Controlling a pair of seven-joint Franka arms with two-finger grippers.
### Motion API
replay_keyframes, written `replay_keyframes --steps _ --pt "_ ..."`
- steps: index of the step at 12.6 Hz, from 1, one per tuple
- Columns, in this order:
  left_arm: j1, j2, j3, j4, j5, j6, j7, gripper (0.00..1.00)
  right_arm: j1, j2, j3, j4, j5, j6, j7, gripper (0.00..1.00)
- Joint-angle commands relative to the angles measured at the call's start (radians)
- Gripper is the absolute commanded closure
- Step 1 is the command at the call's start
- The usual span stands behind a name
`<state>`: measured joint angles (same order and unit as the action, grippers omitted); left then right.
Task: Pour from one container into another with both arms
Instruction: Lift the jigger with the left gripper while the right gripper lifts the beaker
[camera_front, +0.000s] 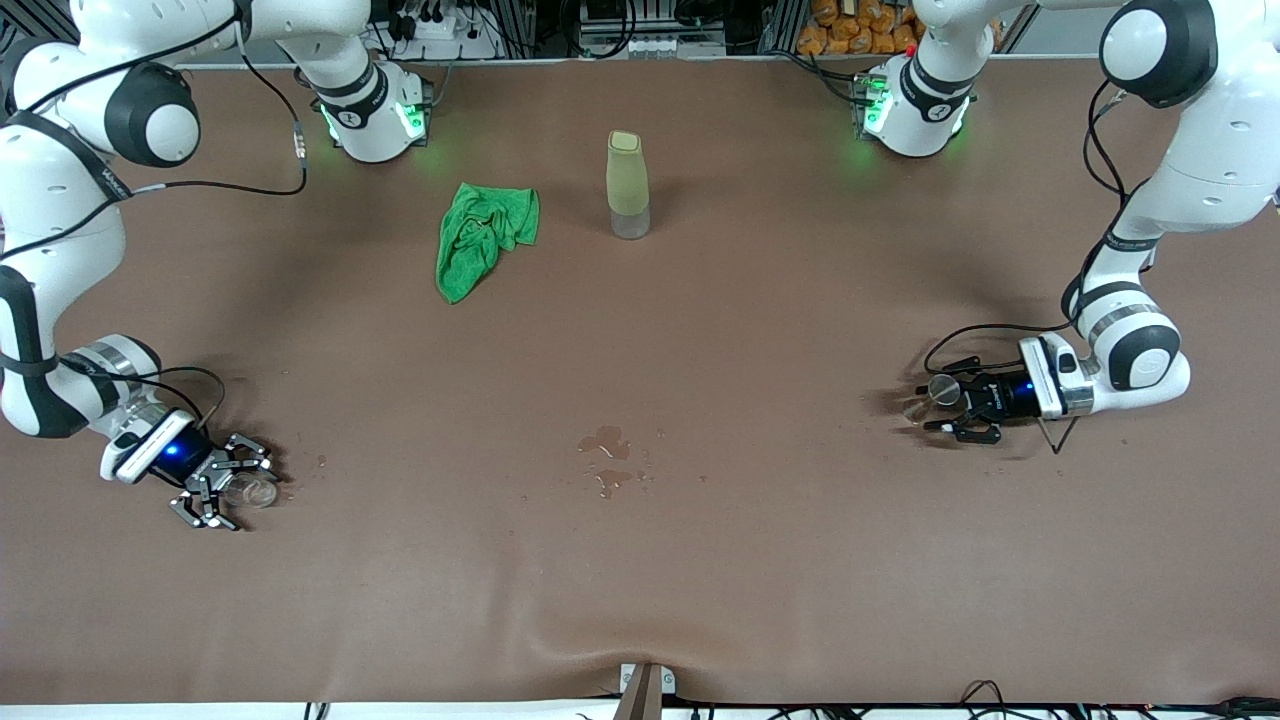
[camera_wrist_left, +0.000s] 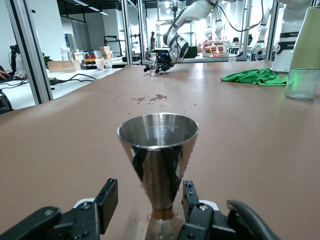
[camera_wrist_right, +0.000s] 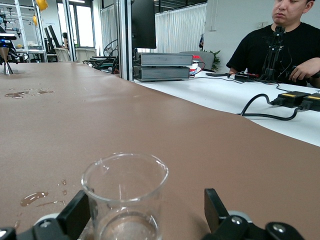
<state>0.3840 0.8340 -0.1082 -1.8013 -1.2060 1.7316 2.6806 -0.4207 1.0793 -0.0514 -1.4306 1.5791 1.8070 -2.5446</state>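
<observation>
Steel jigger (camera_wrist_left: 158, 159) stood upright on the brown surface (camera_front: 640, 560) between the part-open jaws of the left gripper (camera_front: 950, 407), not yet clamped; squeeze should land at its waist. Right gripper (camera_front: 222, 490) straddled the glass beaker (camera_wrist_right: 126, 196), jaws wide, untouching.

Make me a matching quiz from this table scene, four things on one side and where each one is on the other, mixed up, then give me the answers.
Things:
1. metal jigger
2. clear glass beaker
3. green cloth
4. spilled puddle

Places:
A. crumpled beside the tall bottle, toward the robots' bases
B. between the open fingers of the right gripper
C. mid-table, nearer the front camera than the bottle
D. standing upright between the fingers of the left gripper

Pairs: 1-D, 2-B, 3-A, 4-C
</observation>
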Motion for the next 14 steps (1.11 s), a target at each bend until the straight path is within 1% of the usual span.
replay_keyframes --steps 1,2,3,4,6,7,8,9,10,14 --pt "-0.008 -0.004 0.001 -0.016 -0.030 0.014 0.036 0.60 0.014 0.016 -0.004 0.021 0.033 0.012 -0.013 0.00" --pt "-0.008 -0.003 0.001 -0.018 -0.032 0.014 0.036 0.73 0.019 0.017 -0.004 0.022 0.039 0.020 -0.016 0.00" --pt "-0.008 -0.003 0.002 -0.023 -0.032 0.014 0.036 0.93 0.023 0.022 -0.004 0.024 0.044 0.020 -0.017 0.00" --pt "-0.008 0.000 0.001 -0.032 -0.032 0.014 0.038 1.00 0.026 0.024 -0.004 0.024 0.045 0.020 -0.017 0.00" --pt "-0.025 -0.001 0.001 -0.044 -0.032 0.013 0.118 1.00 0.031 0.027 -0.004 0.024 0.045 0.020 -0.017 0.00" --pt "-0.031 -0.006 0.001 -0.040 -0.029 0.013 0.117 1.00 0.033 0.033 -0.004 0.024 0.045 0.018 -0.017 0.00" --pt "-0.036 -0.007 -0.002 -0.039 -0.035 0.013 0.108 1.00 0.034 0.033 -0.004 0.024 0.045 0.018 -0.019 0.45" --pt "-0.043 -0.010 -0.002 -0.038 -0.058 0.013 0.073 1.00 0.040 0.033 -0.005 0.024 0.044 0.018 -0.019 0.93" --pt "-0.062 -0.015 -0.002 -0.032 -0.073 0.013 0.040 1.00 0.040 0.033 -0.005 0.024 0.044 0.018 -0.019 1.00" --pt "-0.112 -0.019 -0.016 0.013 -0.129 0.013 -0.022 1.00 0.040 0.033 -0.005 0.024 0.044 0.018 -0.019 1.00"
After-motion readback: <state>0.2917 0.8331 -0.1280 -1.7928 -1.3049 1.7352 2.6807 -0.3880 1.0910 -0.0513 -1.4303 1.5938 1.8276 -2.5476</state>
